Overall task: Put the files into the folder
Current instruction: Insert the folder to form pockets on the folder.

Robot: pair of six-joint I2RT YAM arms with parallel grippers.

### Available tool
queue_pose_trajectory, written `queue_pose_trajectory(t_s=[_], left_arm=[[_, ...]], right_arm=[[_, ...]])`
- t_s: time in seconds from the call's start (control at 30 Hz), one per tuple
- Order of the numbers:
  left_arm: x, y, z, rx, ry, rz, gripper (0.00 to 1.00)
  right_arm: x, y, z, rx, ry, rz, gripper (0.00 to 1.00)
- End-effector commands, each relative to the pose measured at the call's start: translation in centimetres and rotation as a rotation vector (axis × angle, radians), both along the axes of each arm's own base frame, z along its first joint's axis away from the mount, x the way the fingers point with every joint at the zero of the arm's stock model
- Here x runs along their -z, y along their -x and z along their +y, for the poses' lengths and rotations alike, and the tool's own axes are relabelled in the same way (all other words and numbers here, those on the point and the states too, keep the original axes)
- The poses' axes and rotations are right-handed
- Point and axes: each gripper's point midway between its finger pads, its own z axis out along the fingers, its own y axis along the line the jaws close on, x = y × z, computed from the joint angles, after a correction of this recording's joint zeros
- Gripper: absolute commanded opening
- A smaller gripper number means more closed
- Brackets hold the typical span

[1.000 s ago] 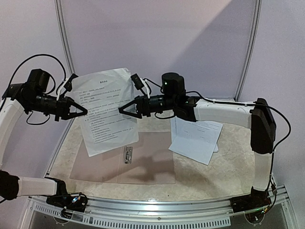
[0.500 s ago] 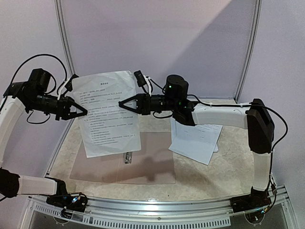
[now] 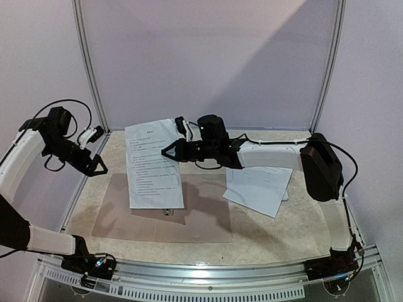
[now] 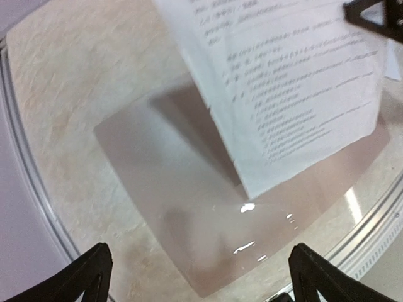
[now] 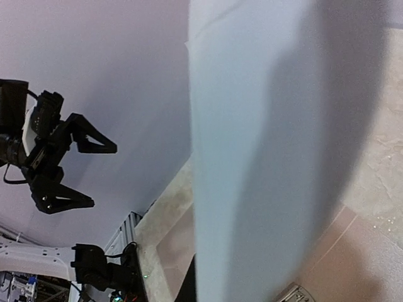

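Your right gripper (image 3: 169, 151) is clamped on the right edge of a white paper sheet printed with black text (image 3: 153, 165); its jaws are pinched together on the paper, and in the right wrist view the sheet's pale back (image 5: 271, 157) fills most of the picture; the sheet hangs tilted in the air, its lower edge over the flat taupe grey-brown folder (image 3: 195, 220); you cannot tell whether that edge touches the folder; the folder lies open on the beige marbled table (image 3: 277, 233), with a small metal clip (image 3: 168, 211) just below the sheet's lower edge; right of the folder, a loose stack of white printed sheets (image 3: 258, 189) rests on the table; your left gripper (image 3: 94, 165) hangs with its jaws spread wide and nothing between them, well apart from the sheet's left edge; its wrist view looks down on the folder (image 4: 189, 207) and the sheet (image 4: 289, 94).
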Motion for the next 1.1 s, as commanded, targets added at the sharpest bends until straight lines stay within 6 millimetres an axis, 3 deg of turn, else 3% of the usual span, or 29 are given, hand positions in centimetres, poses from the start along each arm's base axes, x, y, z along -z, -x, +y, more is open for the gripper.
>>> queue_pose_trajectory(t_s=[0.0, 0.07, 0.27, 0.5, 0.7, 1.07], left_arm=[[4.6, 1.7, 5.4, -0.059, -0.224, 0.116, 1.0], [6.5, 3.0, 6.9, -0.059, -0.275, 0.173, 0.98], [12.6, 7.3, 9.5, -0.01, -0.432, 0.346, 0.93], [16.7, 9.5, 10.5, 0.021, -0.505, 0.422, 0.91], [19.1, 10.5, 11.4, 0.034, -0.551, 0.496, 0.8], [19.8, 10.0, 12.2, 0.063, -0.584, 0.528, 0.71]], right_arm=[[5.2, -1.6, -0.3, 0.094, 0.18, 0.058, 0.0], [6.5, -1.6, -0.8, 0.097, 0.227, 0.062, 0.0], [6.9, -0.5, -1.0, 0.054, 0.252, 0.045, 0.0], [7.9, 1.0, 0.3, 0.043, 0.214, 0.08, 0.0], [8.7, 1.1, 0.7, 0.058, 0.205, 0.106, 0.0], [9.2, 0.9, 1.3, 0.093, 0.188, 0.123, 0.0]])
